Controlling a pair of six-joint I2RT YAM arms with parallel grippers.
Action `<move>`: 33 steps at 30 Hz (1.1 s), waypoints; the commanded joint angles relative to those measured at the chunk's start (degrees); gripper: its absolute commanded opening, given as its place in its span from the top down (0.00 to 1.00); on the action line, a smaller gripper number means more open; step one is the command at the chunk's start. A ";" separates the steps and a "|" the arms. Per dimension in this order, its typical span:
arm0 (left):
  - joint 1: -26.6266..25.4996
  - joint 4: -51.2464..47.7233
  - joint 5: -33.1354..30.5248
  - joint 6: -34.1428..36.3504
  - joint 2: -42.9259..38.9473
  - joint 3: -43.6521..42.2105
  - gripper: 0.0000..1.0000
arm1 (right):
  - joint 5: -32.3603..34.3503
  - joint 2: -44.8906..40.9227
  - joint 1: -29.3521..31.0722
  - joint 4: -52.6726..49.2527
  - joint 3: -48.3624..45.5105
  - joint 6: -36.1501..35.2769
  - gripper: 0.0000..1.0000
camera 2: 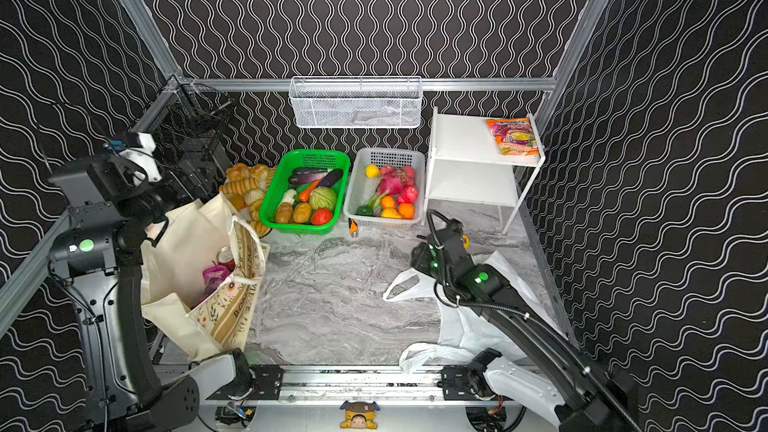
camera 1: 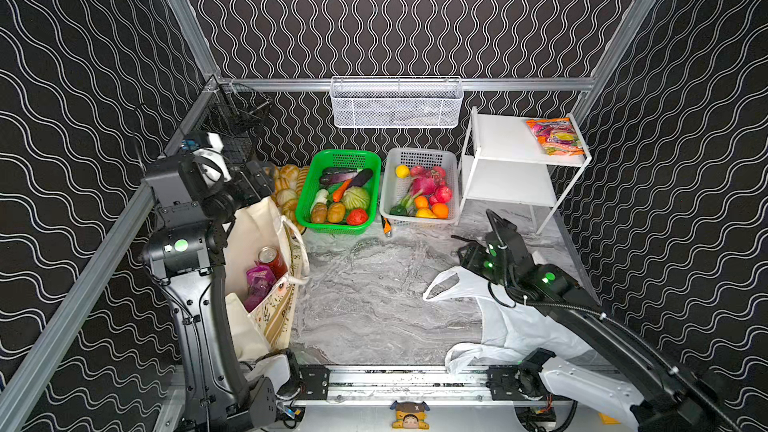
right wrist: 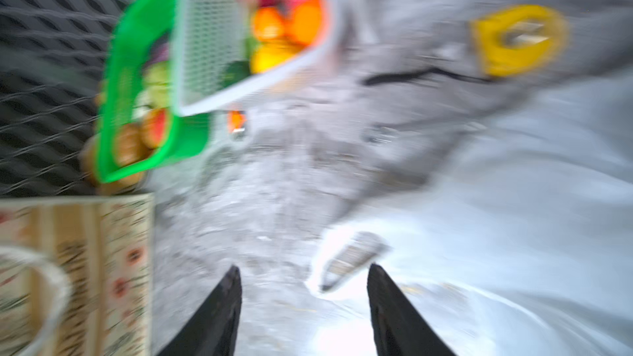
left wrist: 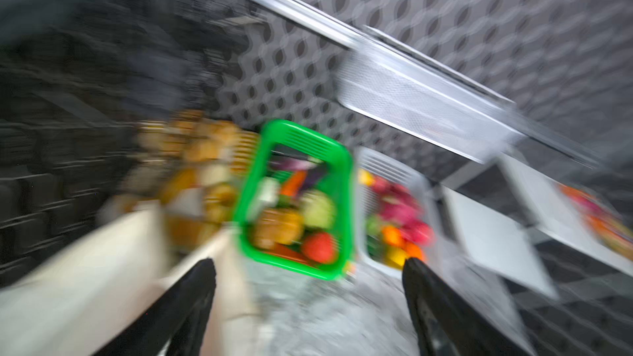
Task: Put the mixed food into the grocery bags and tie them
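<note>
The cream tote grocery bag [camera 1: 249,234] [camera 2: 187,243] stands open at the left, with a red can [camera 1: 272,259] and purple packets [camera 1: 259,280] inside. The white plastic grocery bag [camera 1: 511,317] [camera 2: 469,326] lies flat at the right, its loop handle [right wrist: 346,261] just past one tip of my right gripper. More mixed food fills the green basket [camera 1: 332,229]: a cabbage [camera 1: 356,198], potatoes [camera 1: 328,213] and a red round vegetable [camera 1: 357,216]. My left gripper [left wrist: 309,261] hangs open and empty above the tote's far rim. My right gripper [right wrist: 304,268] [camera 1: 461,243] is open and empty over the table.
A white basket [camera 1: 390,184] of fruit sits beside the green one, with bread rolls [camera 1: 286,184] to its left. A white shelf [camera 1: 511,139] at the back right carries a snack packet [camera 1: 557,137]. A wire basket [camera 1: 395,103] hangs on the back wall. A small yellow piece [right wrist: 517,39] lies on the table.
</note>
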 commanded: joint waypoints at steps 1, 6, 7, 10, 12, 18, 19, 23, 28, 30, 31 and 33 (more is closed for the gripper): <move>-5.44 0.03 10.17 1.72 1.29 4.07 0.11 | 7.09 -6.47 -1.55 -9.75 -5.29 5.52 0.40; -22.35 -3.80 14.36 3.70 6.15 8.31 0.12 | 6.18 -12.56 -1.81 -16.33 -12.61 12.99 0.39; -25.79 -4.21 12.97 3.97 6.57 8.15 0.13 | 5.53 -13.01 -1.81 -16.31 -13.68 13.62 0.38; -38.44 -5.44 7.06 5.59 7.68 5.74 0.13 | 4.47 -13.14 -1.81 -15.68 -16.57 15.36 0.35; -47.76 -6.93 -0.24 6.54 8.78 3.74 0.13 | 4.98 -11.44 -1.83 -15.52 -17.30 15.13 0.32; -63.45 -4.03 -9.31 3.82 10.91 -5.33 0.13 | 9.45 -2.41 -1.83 -18.40 -13.96 13.55 0.15; -64.65 -2.79 -9.97 2.95 11.01 -6.93 0.13 | 9.80 -0.86 -1.81 -18.36 -13.56 13.77 0.13; -67.10 2.52 -11.46 -0.03 11.24 -11.76 0.14 | 8.98 4.46 -1.83 -15.56 -13.82 12.54 0.13; -67.52 5.01 -13.25 -1.15 11.55 -13.45 0.15 | 8.88 9.70 -1.86 -13.84 -14.18 11.26 0.24; -67.52 4.93 -14.09 -0.63 11.55 -13.46 0.15 | 8.57 10.69 -1.85 -12.81 -14.31 9.26 0.41; -67.52 5.02 -14.70 -0.38 11.52 -13.63 0.15 | 8.80 10.98 -1.89 -13.37 -13.78 9.25 0.48; -67.54 4.92 -15.90 -0.14 11.53 -13.87 0.16 | 7.89 10.76 -1.84 -12.62 -13.44 7.74 0.62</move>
